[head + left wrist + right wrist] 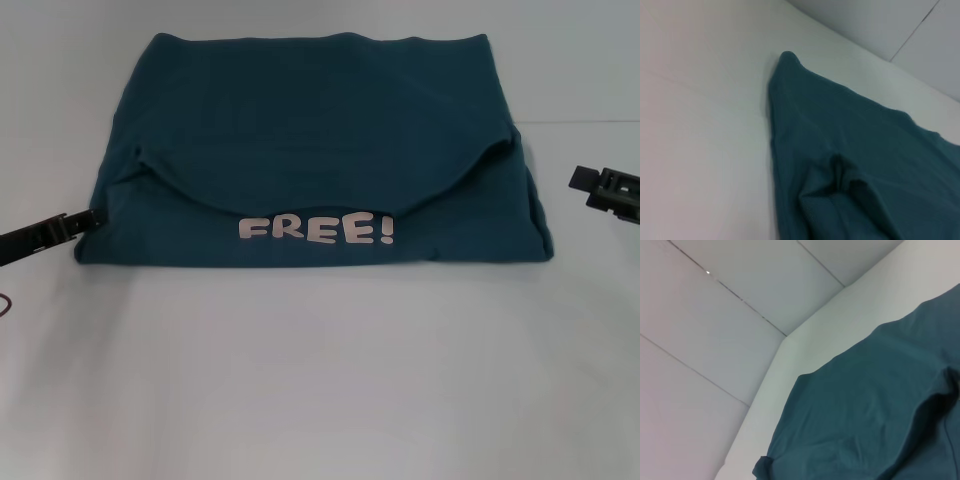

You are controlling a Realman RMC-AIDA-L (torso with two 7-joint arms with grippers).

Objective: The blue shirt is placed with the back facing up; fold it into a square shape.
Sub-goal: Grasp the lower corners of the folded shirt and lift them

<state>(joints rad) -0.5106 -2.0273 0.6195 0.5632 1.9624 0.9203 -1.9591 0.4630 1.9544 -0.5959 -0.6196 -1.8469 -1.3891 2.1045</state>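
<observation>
Lying folded on the white table [320,380], the blue shirt [320,150] is showing "FREE!" lettering [316,230]. The left gripper [88,217] is touching its left edge, the right gripper [582,180] is hovering apart; whether their fingers are spread, I cannot tell.

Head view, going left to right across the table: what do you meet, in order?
Left gripper at the shirt's left edge → blue shirt with the white FREE! lettering → right gripper, apart from the cloth.

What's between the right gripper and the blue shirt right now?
Nothing: in the head view only bare white table separates the right gripper from the blue shirt.
</observation>
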